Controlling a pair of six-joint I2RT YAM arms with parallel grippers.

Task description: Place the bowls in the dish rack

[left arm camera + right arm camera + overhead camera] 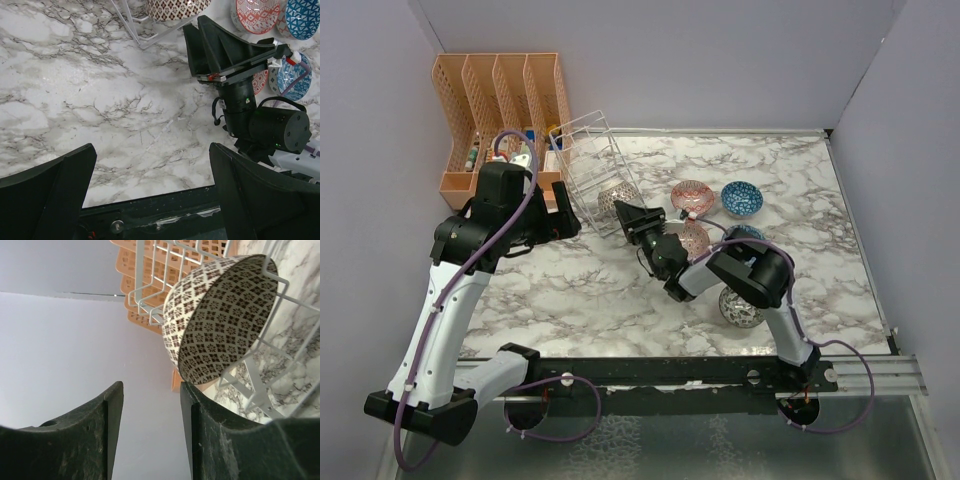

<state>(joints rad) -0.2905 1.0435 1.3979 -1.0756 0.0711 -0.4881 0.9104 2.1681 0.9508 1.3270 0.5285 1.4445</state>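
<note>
The brown-patterned bowl point(220, 320) leans on its edge between the wires of the silvery dish rack point(592, 160), at the rack's near end point(617, 198). My right gripper point(150, 390) is open just in front of that bowl, with nothing between its fingers; one fingertip is close under the bowl's rim. A reddish-pink bowl point(692, 197) and a blue bowl point(741, 198) sit on the table right of the rack. A second reddish-pink bowl point(697, 237) is partly hidden by the right arm. A grey-patterned bowl point(740, 307) sits nearer. My left gripper point(152, 150) hangs open and empty over bare marble left of the rack.
A peach plastic file organiser point(500, 110) with small items stands at the back left, beside the rack. Another bluish bowl point(745, 233) peeks out behind the right arm. Grey walls close in the back and both sides. A black rail point(700, 375) runs along the near edge.
</note>
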